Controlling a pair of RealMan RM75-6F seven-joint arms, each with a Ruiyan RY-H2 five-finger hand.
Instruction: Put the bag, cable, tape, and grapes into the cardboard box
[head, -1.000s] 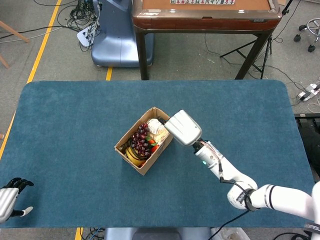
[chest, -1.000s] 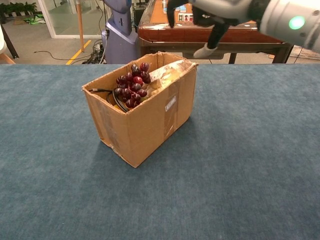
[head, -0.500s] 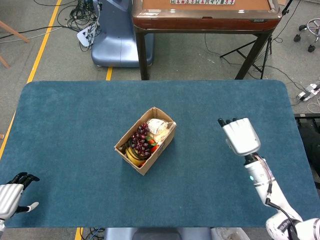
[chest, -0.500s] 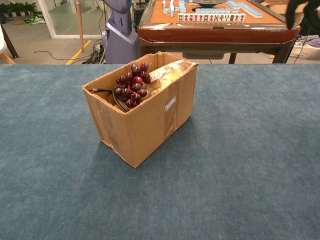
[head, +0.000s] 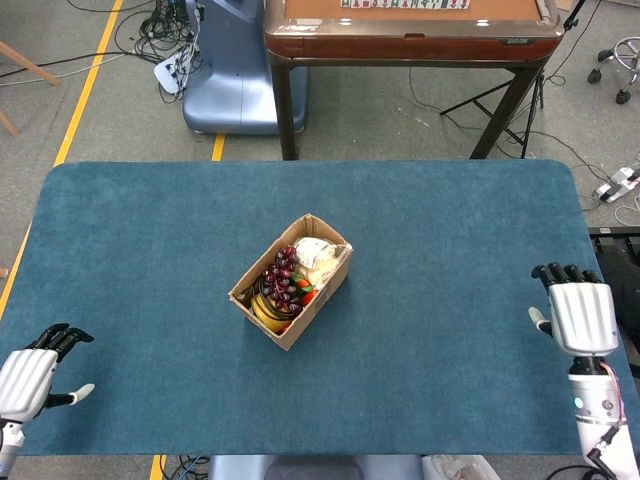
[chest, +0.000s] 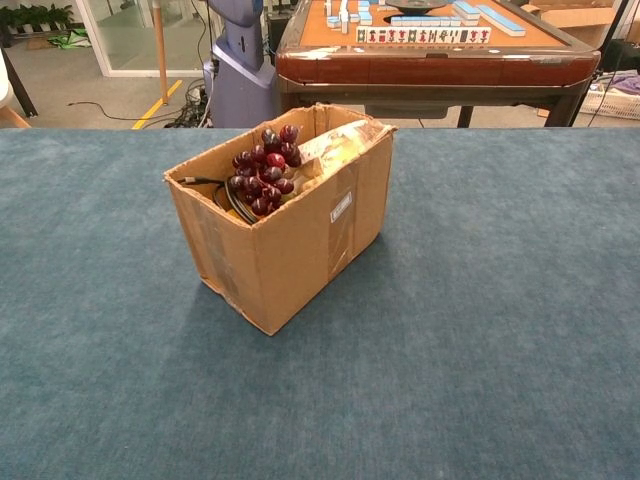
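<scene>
The cardboard box (head: 291, 293) sits mid-tabletop, its long axis running diagonally from near-left to far-right, and it looks full. The grapes (head: 283, 277) are heaped on top, dark red, with the pale crinkled bag (head: 316, 258) tucked in at the far-right end. A black cable (chest: 205, 182) loops over the near-left rim in the chest view, and a yellow ring low in the box is probably the tape (head: 263, 312), though that is hard to confirm. Nothing of the task's lies out on the blue tabletop (head: 150, 230). The right hand (head: 577, 315) hovers at the right edge, fingers apart, holding nothing. The left hand (head: 30, 376) hangs at the near-left corner, also spread and empty. Both are well apart from the box, neither clearly the nearer. By my reading the packing is done and no reach is called for.
</scene>
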